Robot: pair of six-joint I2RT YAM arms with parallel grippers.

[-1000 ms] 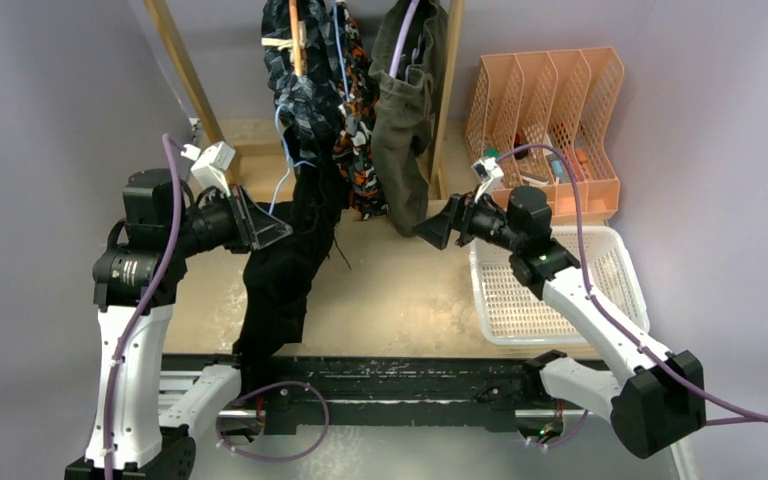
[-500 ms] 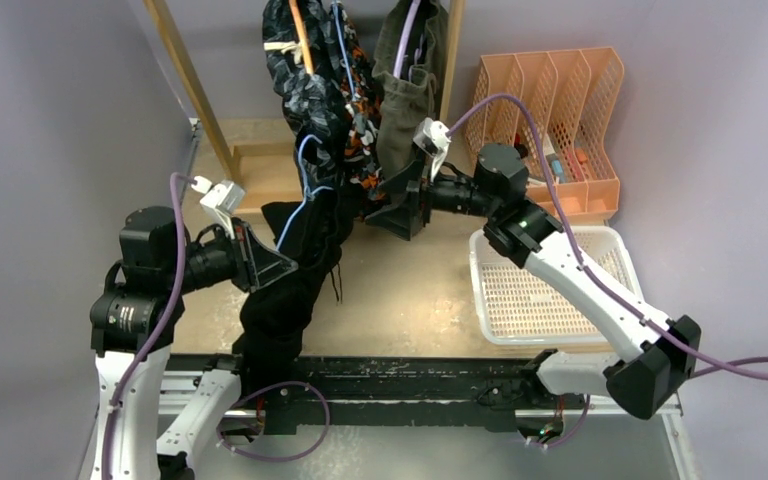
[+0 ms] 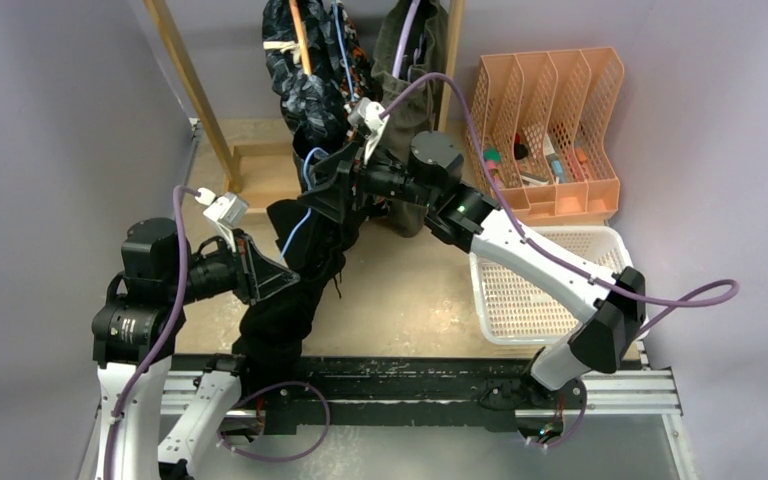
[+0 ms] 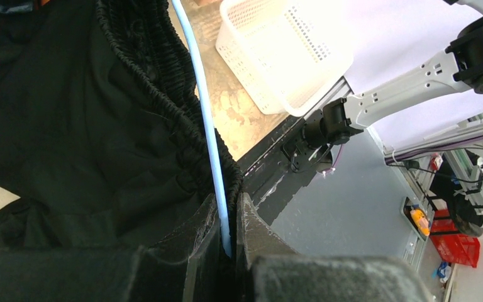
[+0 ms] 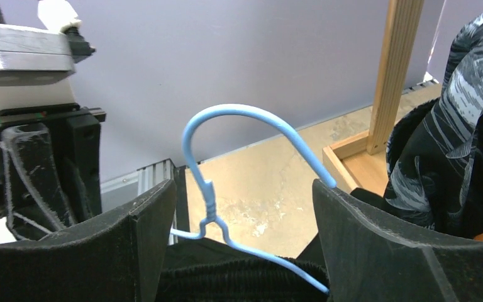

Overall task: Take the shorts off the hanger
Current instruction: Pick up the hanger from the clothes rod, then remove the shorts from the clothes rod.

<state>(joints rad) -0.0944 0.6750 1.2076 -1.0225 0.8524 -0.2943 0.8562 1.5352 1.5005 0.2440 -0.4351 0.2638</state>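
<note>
1. Two grippers meet on one garment. The left gripper [image 4: 227, 234] is pinched tight on the pale-blue wire hanger [image 4: 202, 107], and the wire runs up and away from between its fingers.
2. Against those fingers the black shorts [image 4: 69, 126] bunch in dark folds, with their gathered elastic waistband lying along the wire.
3. The right gripper [image 5: 242, 189] stands with its jaws wide, and the hanger's hook [image 5: 245, 113] arches across the gap between the two fingers. It is unclear whether the hook's tip touches the finger beside it.
4. Directly under the hook, the ribbed waistband of the black shorts [image 5: 245, 286] fills the bottom of the gap.
5. From above, the right gripper [image 3: 335, 190] sits up and to the right of the left gripper [image 3: 270, 275]. The black shorts [image 3: 280, 300] drape from between them, down past the left gripper to the table's near edge.
6. Just beyond the right gripper, the navy printed shorts [image 3: 305, 95], camo shorts [image 3: 355, 75] and olive-green shorts [image 3: 415, 70] hang on the wooden rack [image 3: 195, 90].
7. Further right, beside the right arm, is a white basket [image 3: 560, 290], with an orange file organizer [image 3: 550, 120] behind it.
</note>
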